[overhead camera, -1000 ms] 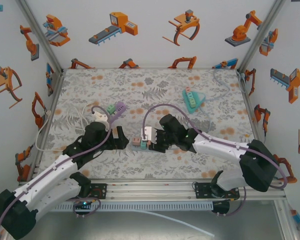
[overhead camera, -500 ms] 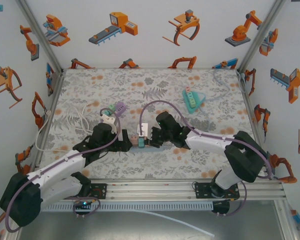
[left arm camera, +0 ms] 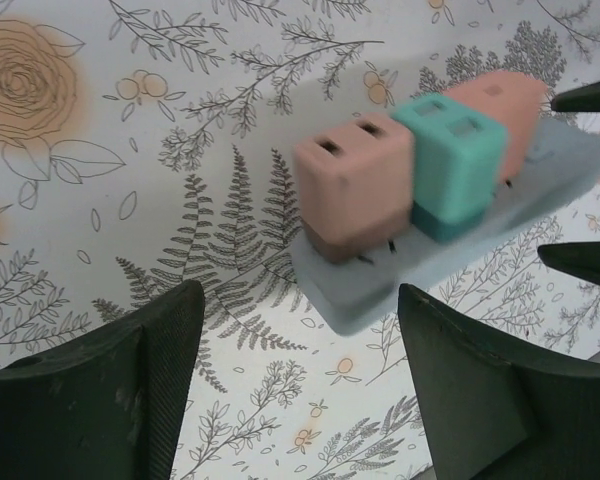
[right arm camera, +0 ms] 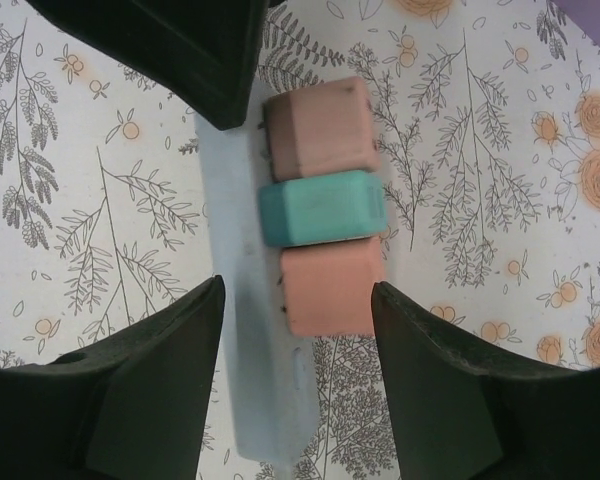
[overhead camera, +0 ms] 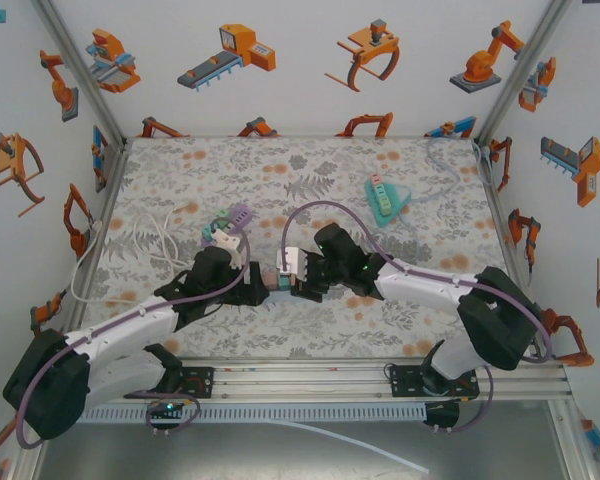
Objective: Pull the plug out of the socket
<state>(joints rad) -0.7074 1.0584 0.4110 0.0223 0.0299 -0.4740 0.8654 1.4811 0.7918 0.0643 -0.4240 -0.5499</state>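
Top view: left hand (overhead camera: pixel 257 284) & right hand (overhead camera: pixel 293 285) sit nose to nose near the front of the desk (overhead camera: pixel 320 170), socket strip (overhead camera: pixel 275 281) betw. them. Left wrist: jaws wide, nothing betw. them; strip lies just ahead w/ pink plug (left arm camera: pixel 352 185), teal plug (left arm camera: pixel 452 160) & salmon plug (left arm camera: pixel 505 105) seated in a row. Right wrist: jaws straddle strip's end & salmon plug, close on each side; can't tell if gripping.

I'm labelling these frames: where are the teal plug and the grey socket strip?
teal plug (left arm camera: pixel 455 155), left wrist view, its top face.
grey socket strip (right arm camera: pixel 260 380), right wrist view, bare part of its base.
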